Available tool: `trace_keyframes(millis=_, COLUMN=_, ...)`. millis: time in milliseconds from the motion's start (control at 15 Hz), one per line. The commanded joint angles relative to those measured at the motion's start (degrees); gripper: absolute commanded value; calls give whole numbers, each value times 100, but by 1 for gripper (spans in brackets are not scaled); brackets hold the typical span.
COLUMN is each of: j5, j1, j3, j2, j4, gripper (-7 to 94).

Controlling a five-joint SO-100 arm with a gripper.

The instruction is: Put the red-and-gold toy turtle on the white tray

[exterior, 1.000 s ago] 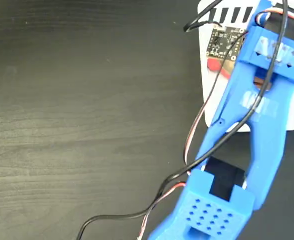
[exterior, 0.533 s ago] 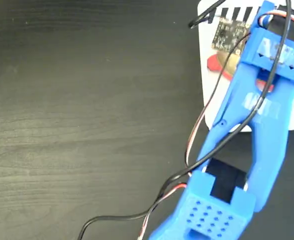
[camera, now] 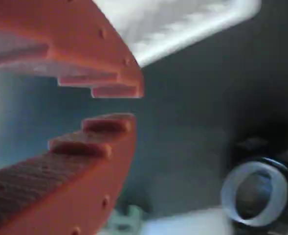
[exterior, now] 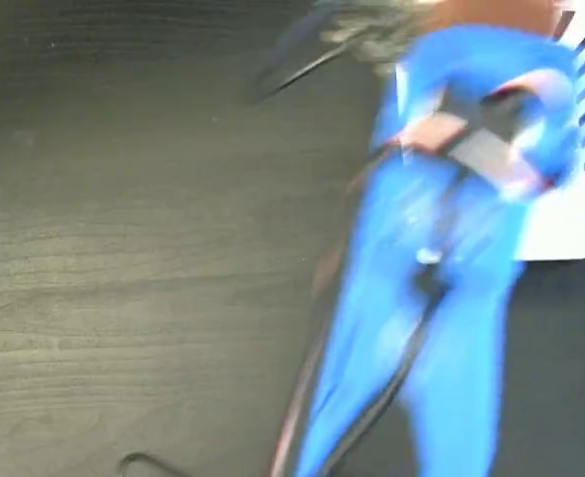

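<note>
The counter (exterior: 123, 248) is a dark, almost black wood-grain surface that fills the fixed view; nothing of the room beyond it shows there. One blue arm (exterior: 441, 298) crosses the right side of that view, heavily blurred, with dark cables running along it. One white tray (exterior: 570, 214) lies at the far right, mostly hidden behind the arm; a row of short black diagonal stripes runs along its right edge.

In the wrist view the tool (camera: 115, 105) has two orange toothed fingers (camera: 92, 142), their tips close together with a narrow gap and nothing between them, so it is nearly closed and empty. A blurred white strip, the tray (camera: 183, 24), lies at the top of this view, over dark counter. One round black object with a pale ring (camera: 256, 196) sits low right.

The turtle cannot be made out in either view.
</note>
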Motion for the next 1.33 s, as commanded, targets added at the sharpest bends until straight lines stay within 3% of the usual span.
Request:
trace_keyframes(millis=0, j5=246, j1=-1011, j3=1951, j2=1872, j4=-475, gripper=0)
trace_keyframes(millis=200, j5=220, j1=-1969, j3=4852, j2=3489, j4=-1644, gripper=0)
trace_keyframes(millis=333, j5=35, j1=-2180, j3=6284, j2=4447, j4=-1881, gripper=0)
trace_keyframes(millis=867, j5=-290, j1=-2188, j3=7567, j2=6513, j4=-483, gripper=0)
trace_keyframes(millis=1200, j5=-352, j1=-2575, j3=7849, j2=7884, j4=1187, gripper=0)
trace_keyframes(millis=1267, j5=-422, j1=-2549, j3=7901, j2=8104, j4=1257, gripper=0)
